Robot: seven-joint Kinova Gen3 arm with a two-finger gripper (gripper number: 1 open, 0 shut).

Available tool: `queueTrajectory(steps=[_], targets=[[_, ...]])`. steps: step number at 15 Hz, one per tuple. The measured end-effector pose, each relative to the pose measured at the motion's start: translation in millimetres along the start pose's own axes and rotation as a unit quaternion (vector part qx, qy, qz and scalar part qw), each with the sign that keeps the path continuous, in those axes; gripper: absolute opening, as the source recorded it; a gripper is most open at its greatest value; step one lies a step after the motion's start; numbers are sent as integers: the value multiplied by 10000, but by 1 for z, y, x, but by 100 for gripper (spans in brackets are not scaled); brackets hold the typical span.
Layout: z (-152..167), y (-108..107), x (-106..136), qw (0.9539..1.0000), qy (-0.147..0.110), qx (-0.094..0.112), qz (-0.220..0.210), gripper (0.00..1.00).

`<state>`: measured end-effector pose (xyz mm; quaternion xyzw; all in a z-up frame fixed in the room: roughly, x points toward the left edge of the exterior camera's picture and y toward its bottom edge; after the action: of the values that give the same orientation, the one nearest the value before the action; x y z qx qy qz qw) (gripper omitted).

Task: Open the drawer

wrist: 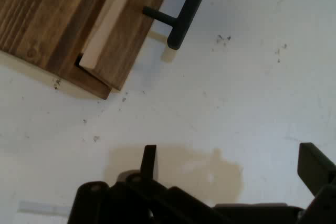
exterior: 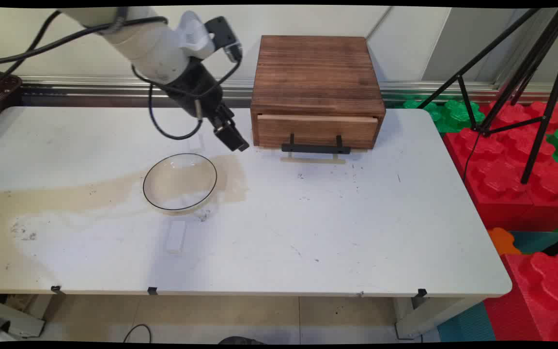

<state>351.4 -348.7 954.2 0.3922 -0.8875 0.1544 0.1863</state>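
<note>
Hovering with fingers spread and holding nothing, the black two-finger gripper is hanging above the white table, just left of the dark wooden drawer box and its black bar handle; one clear glass bowl with a dark rim is lying near and below it, one small white block beyond; red and green foam blocks and one black tripod are standing to the right

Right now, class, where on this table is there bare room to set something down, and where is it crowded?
Free: the wide right half of the table, in front of the wooden drawer box. Also the near-left corner, left of the small white block. Crowded: the middle-left, where the glass bowl sits and the open pincer hangs by the box's corner.
</note>
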Motion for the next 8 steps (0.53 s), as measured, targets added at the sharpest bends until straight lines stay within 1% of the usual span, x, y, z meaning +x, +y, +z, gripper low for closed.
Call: queueTrajectory(steps=[2, 5, 8], targets=[[7, 0, 13, 10000, -77, 48, -35, 100], [17, -2, 28, 9998, -109, 129, -65, 100], [35, -4, 48, 9996, -190, 219, -34, 100]])
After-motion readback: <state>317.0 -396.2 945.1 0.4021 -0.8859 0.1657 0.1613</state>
